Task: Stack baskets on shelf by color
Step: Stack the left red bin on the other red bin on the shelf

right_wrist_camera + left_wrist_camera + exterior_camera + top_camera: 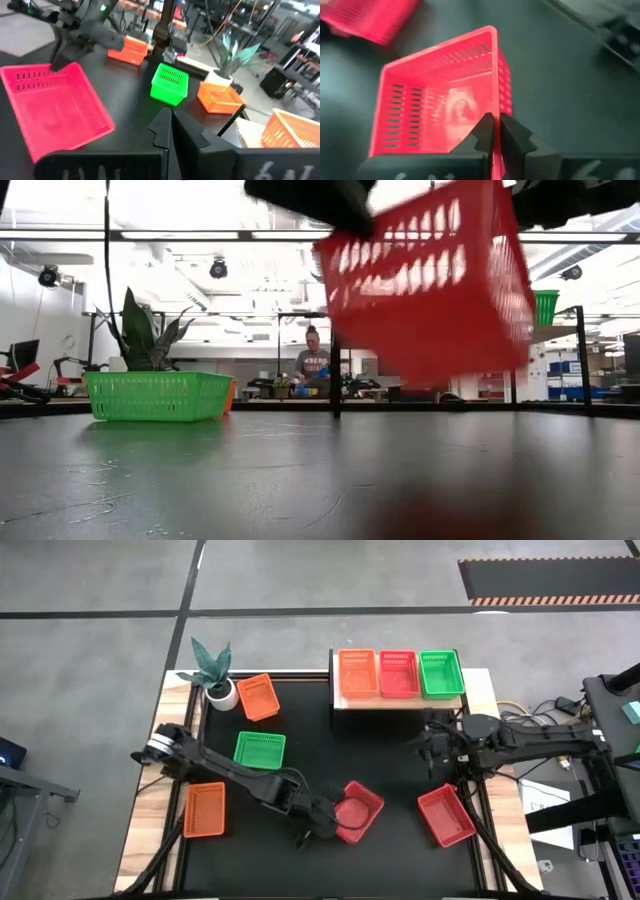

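My left gripper is shut on a red-pink basket over the table's near middle. In the low view this basket hangs tilted, clear of the tabletop. My right gripper is shut and holds nothing, hovering just near of the shelf. An orange basket, a red-pink one and a green one stand side by side on the shelf. On the table rest another red-pink basket, a green basket and two orange baskets. My left gripper pinches one side wall of the red-pink basket at its rim, one finger inside the basket and one outside. The basket is lifted clear of the table and tilted, its open side turned toward the wrist camera.
A white pot with a green plant stands at the far left corner beside the orange basket. Cables and equipment lie off the table's right edge. A person sits far behind the table. Bare black tabletop lies between the shelf and the held basket.
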Tool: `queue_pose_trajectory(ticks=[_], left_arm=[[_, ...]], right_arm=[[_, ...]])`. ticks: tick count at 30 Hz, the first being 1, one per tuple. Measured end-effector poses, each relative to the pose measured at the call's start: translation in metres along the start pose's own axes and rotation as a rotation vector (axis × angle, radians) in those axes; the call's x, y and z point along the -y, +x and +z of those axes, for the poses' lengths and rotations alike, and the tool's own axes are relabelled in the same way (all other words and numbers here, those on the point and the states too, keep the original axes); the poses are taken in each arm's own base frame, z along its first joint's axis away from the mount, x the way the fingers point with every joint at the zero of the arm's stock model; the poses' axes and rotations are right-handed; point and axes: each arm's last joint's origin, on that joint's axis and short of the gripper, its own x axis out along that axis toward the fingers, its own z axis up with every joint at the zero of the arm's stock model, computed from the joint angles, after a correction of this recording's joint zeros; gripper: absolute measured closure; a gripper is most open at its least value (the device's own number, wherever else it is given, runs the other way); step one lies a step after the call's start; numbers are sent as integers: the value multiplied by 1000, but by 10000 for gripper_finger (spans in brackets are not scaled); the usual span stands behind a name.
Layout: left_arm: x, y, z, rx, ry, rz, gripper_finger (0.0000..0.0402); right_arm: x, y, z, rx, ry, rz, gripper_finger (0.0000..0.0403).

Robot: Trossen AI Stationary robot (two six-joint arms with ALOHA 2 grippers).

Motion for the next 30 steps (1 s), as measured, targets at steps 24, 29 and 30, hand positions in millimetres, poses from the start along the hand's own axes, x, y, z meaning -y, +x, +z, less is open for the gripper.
queue_pose_trajectory(ticks=[24,29,30], left_arm=[[-156,-114,32,304,-169,805,401],[-189,-112,16,339,-211,908,401],[-195,-108,12,339,-211,921,401]], right_arm=[[-3,-64,7,270,40,24,394],[-3,-64,7,270,41,24,394],[-3,-63,7,271,41,23,394]])
